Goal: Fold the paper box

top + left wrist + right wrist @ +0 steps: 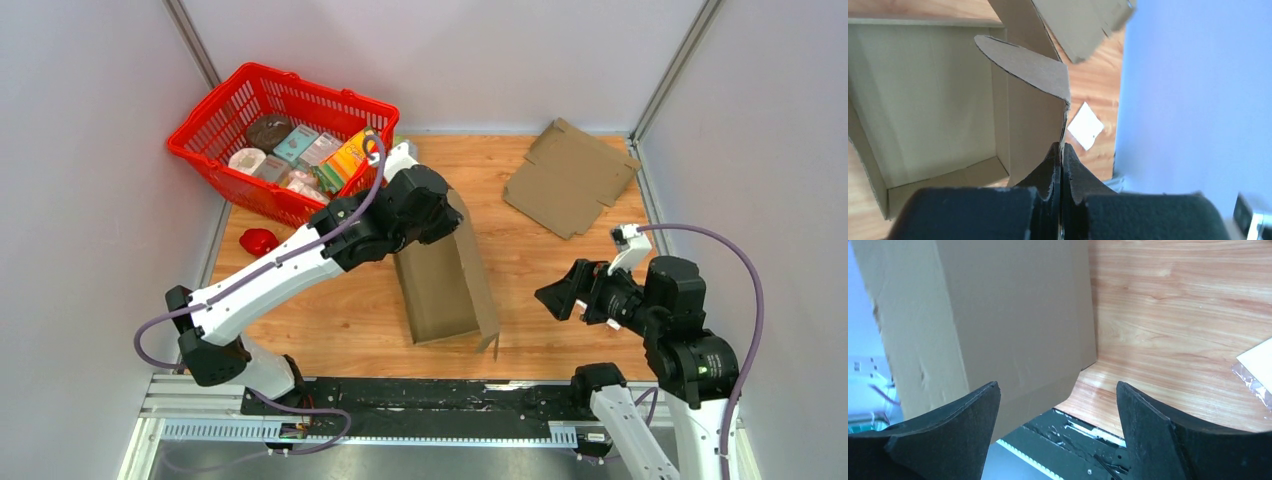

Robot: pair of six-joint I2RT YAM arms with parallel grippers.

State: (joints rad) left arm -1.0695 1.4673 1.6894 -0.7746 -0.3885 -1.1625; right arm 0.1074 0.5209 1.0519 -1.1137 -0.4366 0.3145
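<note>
Paper box (440, 290) mid-counter (340, 320), half-formed. Left end effector (1062, 152) pinches wall edge. Right end effector (1058, 390) spread, near box, apart. Risk: right push skews wall, thin pinch slips, cardboard creases.

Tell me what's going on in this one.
The left tool is shut, pinching an upright side flap of the half-formed paper box in the middle of the table. The right tool is open and faces the box's outer side wall, apart from it. The box has raised walls but is not closed up. A flat cardboard blank lies at the far right, and a red basket of groceries sits at the far left.
</note>
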